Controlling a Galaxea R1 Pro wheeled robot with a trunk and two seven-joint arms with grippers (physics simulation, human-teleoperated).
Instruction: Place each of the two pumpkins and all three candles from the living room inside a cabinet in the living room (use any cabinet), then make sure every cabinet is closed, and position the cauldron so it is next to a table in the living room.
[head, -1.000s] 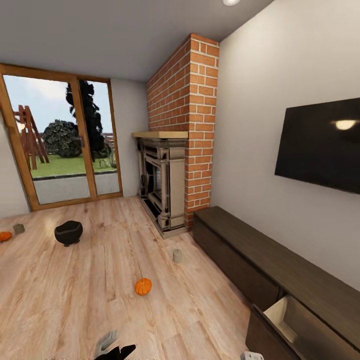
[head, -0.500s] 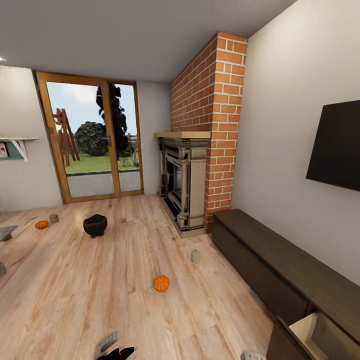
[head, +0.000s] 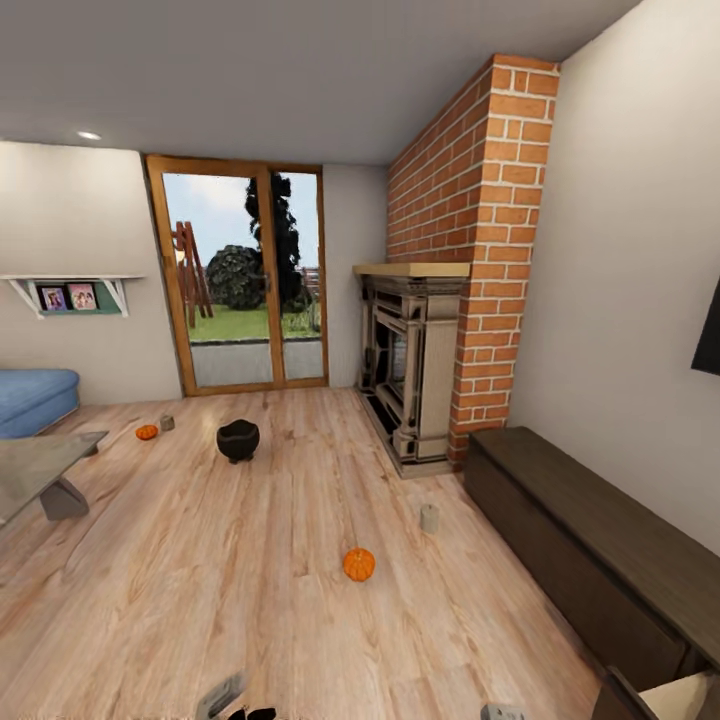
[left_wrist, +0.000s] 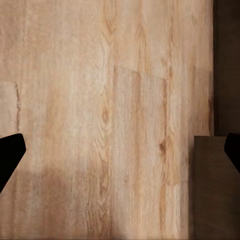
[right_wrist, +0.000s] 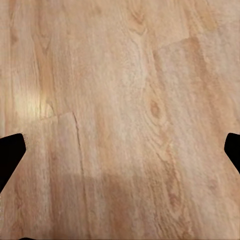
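Cabinet drawer ajar, pale inside.

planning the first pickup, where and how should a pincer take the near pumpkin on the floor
Grip the near pumpkin across its round ribbed sides, probably coming straight down from above: it sits upright on open floor, apart from the candle, so nothing blocks either side.

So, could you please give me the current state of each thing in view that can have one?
Near pumpkin: upright on the floor, not stowed.
Far pumpkin: on the floor beside a candle.
Near candle: upright on the floor, near the cabinet.
Cauldron: upright on the floor, apart from the table.
Cabinet drawer: pulled open.
Left gripper: jaws open, empty.
Right gripper: jaws open, empty.
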